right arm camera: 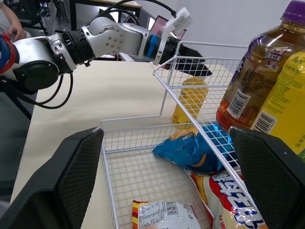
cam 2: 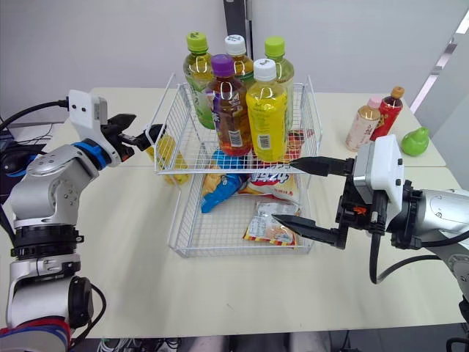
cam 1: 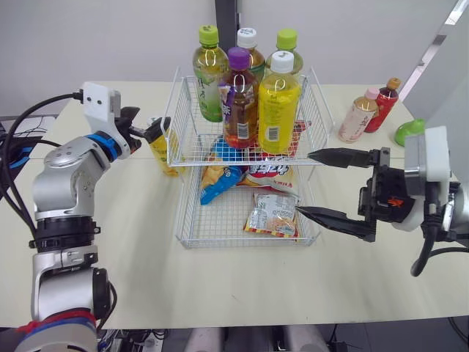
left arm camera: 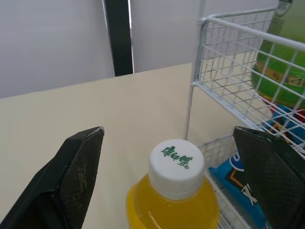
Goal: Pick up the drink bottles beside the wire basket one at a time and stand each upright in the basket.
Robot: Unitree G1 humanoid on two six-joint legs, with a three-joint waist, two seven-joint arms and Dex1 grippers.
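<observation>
A two-tier wire basket (cam 1: pixel 187 150) stands mid-table. Its upper tier holds several upright bottles, among them a yellow one (cam 1: pixel 278 106) and a purple-capped brown one (cam 1: pixel 239 103). A yellow drink bottle (cam 1: pixel 163 152) with a white cap (left arm camera: pixel 176 161) stands on the table just left of the basket. My left gripper (cam 1: pixel 154 130) is open, one finger (left arm camera: pixel 78 176) on each side of that cap, not touching it. My right gripper (cam 1: pixel 305 183) is open and empty at the basket's right side. Back right stand a pink-capped bottle (cam 1: pixel 358 116) and a red bottle (cam 1: pixel 382 105).
Snack bags lie in the basket's lower tier: a blue one (cam 1: pixel 220 183), a red-and-white one (cam 1: pixel 268 173) and a pale one (cam 1: pixel 272 214). A green rounded object (cam 1: pixel 409 132) sits at the table's right edge. A dark post (cam 1: pixel 226 22) rises behind the basket.
</observation>
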